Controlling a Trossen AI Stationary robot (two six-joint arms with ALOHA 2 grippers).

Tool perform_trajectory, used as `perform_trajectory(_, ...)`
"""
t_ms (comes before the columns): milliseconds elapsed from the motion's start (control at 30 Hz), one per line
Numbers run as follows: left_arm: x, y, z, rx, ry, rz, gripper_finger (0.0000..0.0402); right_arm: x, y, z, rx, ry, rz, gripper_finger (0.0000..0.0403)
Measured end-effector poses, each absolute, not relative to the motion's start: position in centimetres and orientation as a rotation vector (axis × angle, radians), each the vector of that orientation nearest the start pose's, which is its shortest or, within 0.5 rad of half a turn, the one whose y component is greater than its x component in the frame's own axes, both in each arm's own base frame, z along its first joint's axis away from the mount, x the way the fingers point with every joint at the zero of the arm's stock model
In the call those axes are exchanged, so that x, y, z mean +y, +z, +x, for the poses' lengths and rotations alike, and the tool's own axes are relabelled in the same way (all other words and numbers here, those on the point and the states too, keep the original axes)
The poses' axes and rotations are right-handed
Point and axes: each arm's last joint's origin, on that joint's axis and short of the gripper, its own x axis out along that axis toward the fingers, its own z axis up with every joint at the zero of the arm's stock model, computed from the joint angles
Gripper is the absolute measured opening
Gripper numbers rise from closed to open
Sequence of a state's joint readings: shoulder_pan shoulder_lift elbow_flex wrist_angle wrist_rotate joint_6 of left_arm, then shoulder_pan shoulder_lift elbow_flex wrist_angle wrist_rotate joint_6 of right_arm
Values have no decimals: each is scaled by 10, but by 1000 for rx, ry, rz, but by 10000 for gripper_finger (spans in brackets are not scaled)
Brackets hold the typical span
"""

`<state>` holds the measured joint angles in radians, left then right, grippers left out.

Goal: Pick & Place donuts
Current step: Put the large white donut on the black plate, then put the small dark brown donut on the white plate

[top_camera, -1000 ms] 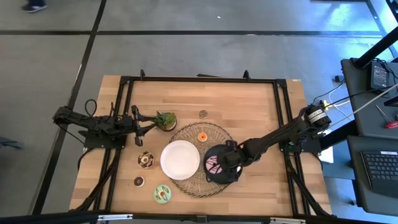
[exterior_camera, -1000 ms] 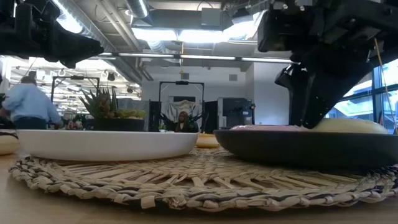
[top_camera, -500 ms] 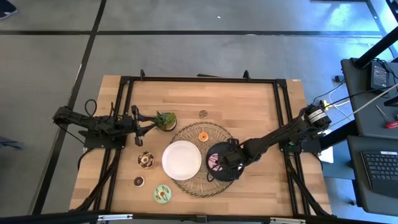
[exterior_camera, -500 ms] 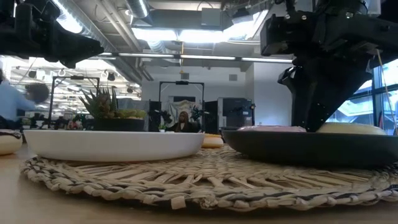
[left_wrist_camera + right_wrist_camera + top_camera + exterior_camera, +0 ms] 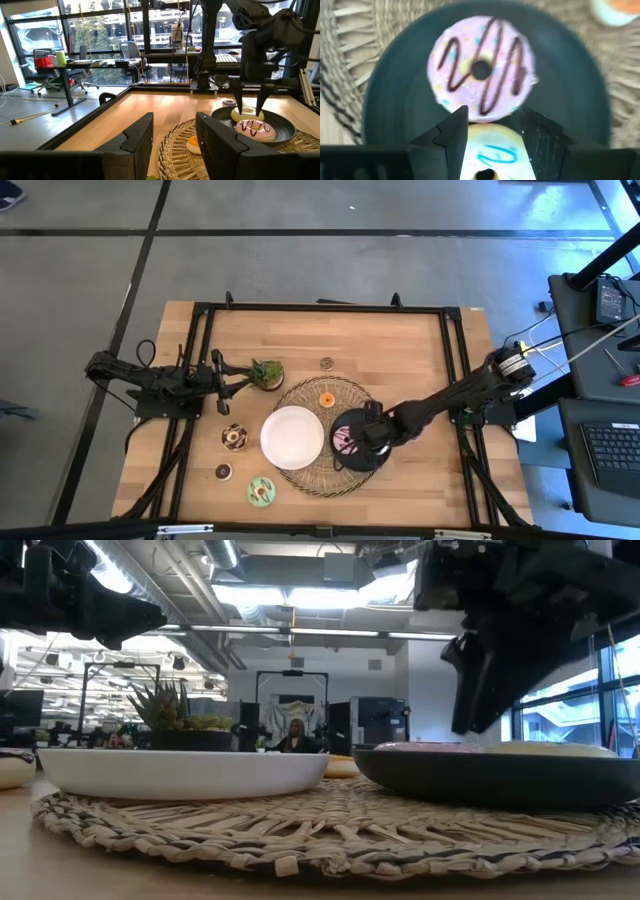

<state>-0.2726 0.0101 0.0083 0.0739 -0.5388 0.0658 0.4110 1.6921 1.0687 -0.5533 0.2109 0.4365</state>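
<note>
- The left pincer (image 5: 243, 386) waits at the worktop's (image 5: 400, 340) 9 o'clock side, fingers apart and empty, its tips just beside the small potted plant (image 5: 266, 373).
- Below it on the bare wood lie 3 donuts: a brown-and-cream one (image 5: 234, 436), a small dark one (image 5: 224, 472) and a green one (image 5: 262, 491) toward 7 o'clock.
- A small brown ring (image 5: 327, 363) lies alone toward 12 o'clock.
- A round woven mat (image 5: 352, 388) fills the middle of the worktop; the white plate (image 5: 291, 437) sits on its 9 o'clock part with nothing on it.
- An orange donut (image 5: 324, 400) lies on the mat at about 12 o'clock, well apart from both plates.
- The black plate (image 5: 348, 461) sits on the mat's 3 o'clock part and holds 2 donuts touching each other: a pink donut (image 5: 481, 68) with dark stripes and a cream donut (image 5: 491, 155) with blue icing.
- The right pincer (image 5: 364, 434) hangs over the black plate, fingers apart and holding nothing; in its wrist view the cream donut lies between and below the 2 fingers (image 5: 451, 137).
</note>
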Motion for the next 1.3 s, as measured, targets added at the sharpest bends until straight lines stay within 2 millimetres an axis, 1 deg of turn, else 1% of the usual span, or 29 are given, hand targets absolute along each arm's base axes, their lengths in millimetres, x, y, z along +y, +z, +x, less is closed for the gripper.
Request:
perform_trajectory(67,-11,173,94,-58,268,37,143,121,193,295,1095,-85,28,178)
perform_trajectory(133,-11,172,94,-58,268,37,143,118,205,288,1085,-96,47,178)
perform_trajectory(233,-11,173,94,-58,268,37,143,114,219,270,1127,-169,118,178)
perform_trajectory(333,-11,172,94,-58,268,37,143,111,227,251,1189,-281,161,178)
perform_trajectory(400,-11,172,94,-58,270,37,143,110,227,242,1220,-371,152,178)
perform_trajectory(500,-10,173,94,-61,294,34,143,108,227,238,1210,-437,107,178)
perform_trajectory(600,-9,175,93,-86,317,-30,143,102,227,241,1198,-459,111,178)
perform_trajectory(700,-10,183,92,-132,286,-80,143,97,224,238,1224,-469,60,178)
perform_trajectory(833,-12,192,93,-153,236,-21,143,92,207,226,1266,-468,23,176)
perform_trajectory(900,-12,195,96,-134,248,-9,143,89,204,218,1267,-470,28,172)
perform_trajectory(967,-13,203,99,-118,252,-7,143,83,205,211,1260,-473,41,167)
perform_trajectory(1133,-19,226,117,-8,217,45,143,69,219,195,1134,-468,85,149)
perform_trajectory(1200,-22,237,127,93,203,79,143,64,224,189,1043,-455,88,141)
perform_trajectory(1300,-26,252,141,307,208,78,143,58,225,182,923,-425,112,129)
